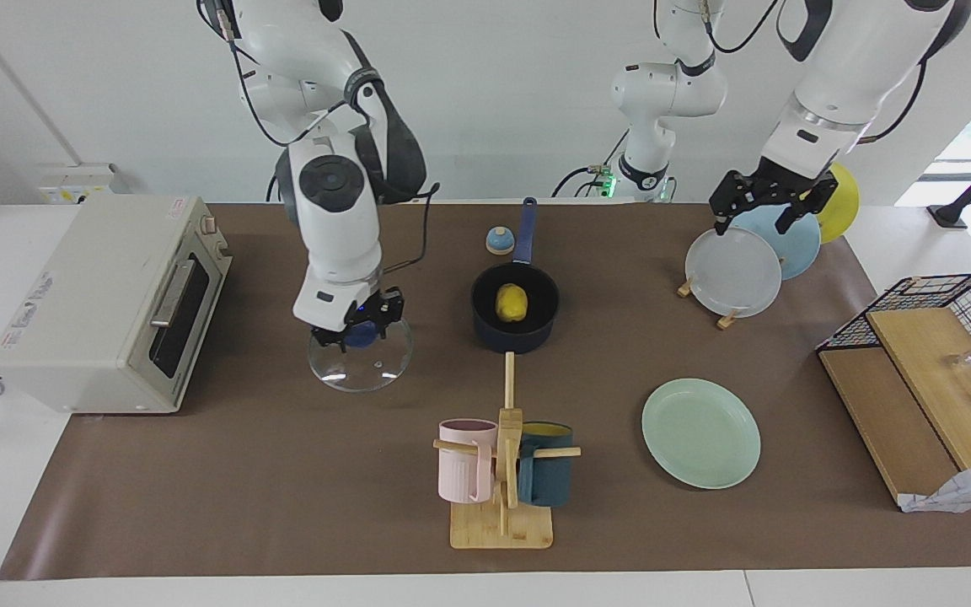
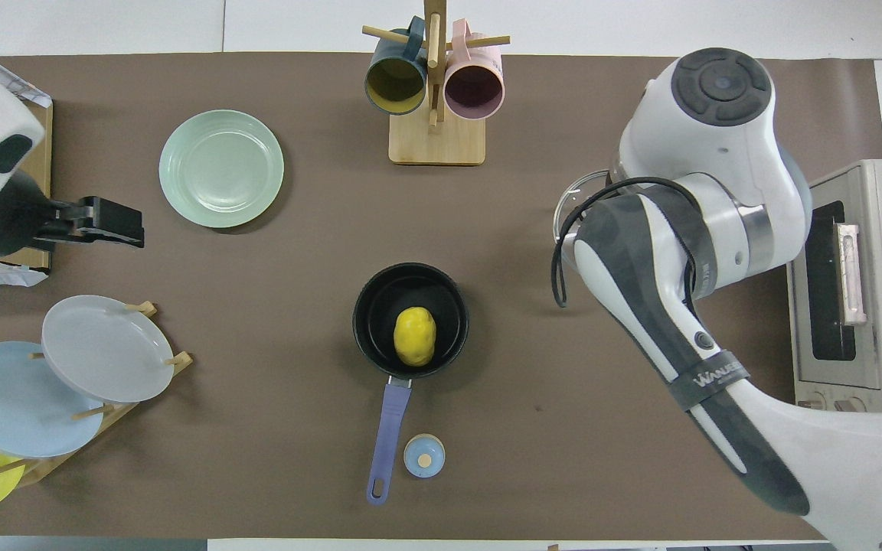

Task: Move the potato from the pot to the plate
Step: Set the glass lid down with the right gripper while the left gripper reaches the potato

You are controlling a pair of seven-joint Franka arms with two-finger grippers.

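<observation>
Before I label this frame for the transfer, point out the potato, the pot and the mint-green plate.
potato (image 1: 512, 303), facing view, middle of its yellow body.
pot (image 1: 525, 232), facing view, on its long blue handle.
plate (image 2: 221, 168), overhead view, centre of its bare mint-green surface.

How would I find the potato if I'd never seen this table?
Look in the middle of the brown table for the dark pot with a long blue handle. The potato lies inside it, the only lumpy bright yellow thing there.
</observation>
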